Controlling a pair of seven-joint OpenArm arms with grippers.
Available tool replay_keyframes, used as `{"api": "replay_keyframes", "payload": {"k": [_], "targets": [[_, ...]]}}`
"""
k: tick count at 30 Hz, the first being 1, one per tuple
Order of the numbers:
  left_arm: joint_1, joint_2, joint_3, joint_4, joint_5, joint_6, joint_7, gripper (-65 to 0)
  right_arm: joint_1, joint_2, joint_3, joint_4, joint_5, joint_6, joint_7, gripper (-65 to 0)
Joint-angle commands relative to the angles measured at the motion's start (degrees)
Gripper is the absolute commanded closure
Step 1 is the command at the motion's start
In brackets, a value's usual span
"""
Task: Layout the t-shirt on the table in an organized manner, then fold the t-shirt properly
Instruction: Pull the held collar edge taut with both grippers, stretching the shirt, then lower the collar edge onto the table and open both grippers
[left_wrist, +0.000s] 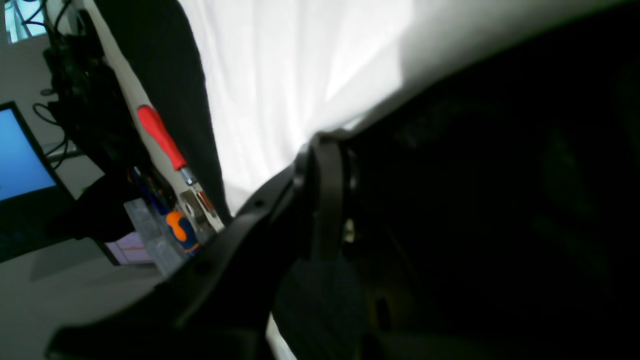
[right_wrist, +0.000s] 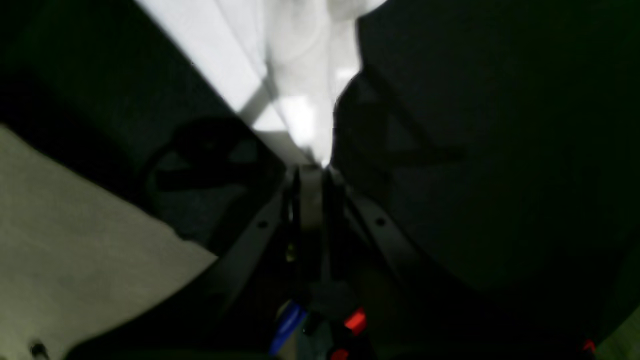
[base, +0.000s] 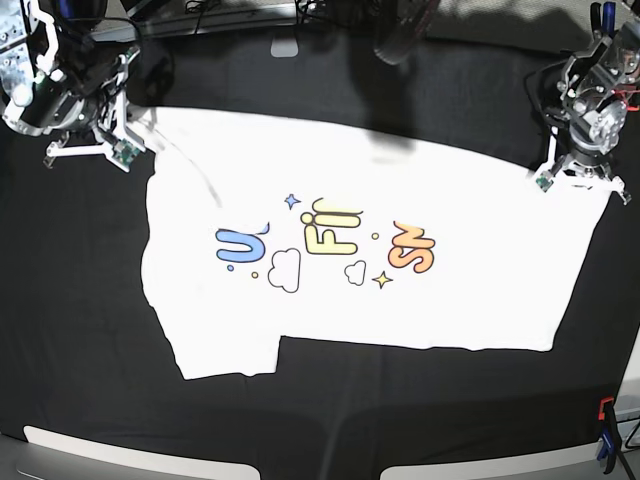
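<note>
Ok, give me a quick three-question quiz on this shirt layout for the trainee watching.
1. True or false: the t-shirt lies print side down on the table.
2. What do the left claw and the right claw grip? A: a red clamp. B: edges of the t-shirt. C: nothing.
3. Fill in: the cloth covering the table is ___.
Key: 1 false; 2 B; 3 black.

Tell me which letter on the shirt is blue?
The big U on the t-shirt is blue. It sits at one end of the print; the middle letters are yellow and the far ones orange.
</note>
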Motion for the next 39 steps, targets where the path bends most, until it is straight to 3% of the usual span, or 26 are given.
{"api": "replay_keyframes", "payload": {"k": [1, 3, 11, 21, 28, 33, 39], "targets": [[0.22, -1.11, -0.37, 1.4, -0.11, 0.46, 0.7, 0.0, -0.5, 1.05, 0.61, 0.85, -0.24, 1.68, -1.84, 0.0], [1.03, -1.14, -0.37, 3.06, -0.09, 0.44, 0.74, 0.0, -1.9, 1.07, 0.61, 0.85, -0.22, 3.3, -2.03, 0.0], [3.91, -1.46, -0.37, 7.78, -0.15, 0.42, 5.46, 0.0, -5.64, 1.55, 0.63, 0.83, -0.92, 3.43, -4.94, 0.0], [9.68, -1.42, -0.37, 9.55, -0.11, 0.5, 8.57, 0.0, -5.64, 8.7, 1.4, 0.83, -2.19, 3.34, -6.99, 0.0], [18.56, -1.38, -0.37, 17.4, 5.25, 5.49, 8.66, 0.0, -6.47, 9.79, 1.4, 0.83, -2.19, 3.45, -6.93, 0.0], [23.08, -1.29, -0.37, 23.19, 5.66, 5.6, 8.7, 0.0, -10.88, 10.78, 1.44, 0.83, -2.54, 3.5, -6.95, 0.0], [26.23, -0.96, -0.37, 26.29, 8.96, 5.79, 11.17, 0.0, -13.94, 13.33, 2.58, 0.83, -7.15, 3.41, -6.91, 0.0]]}}
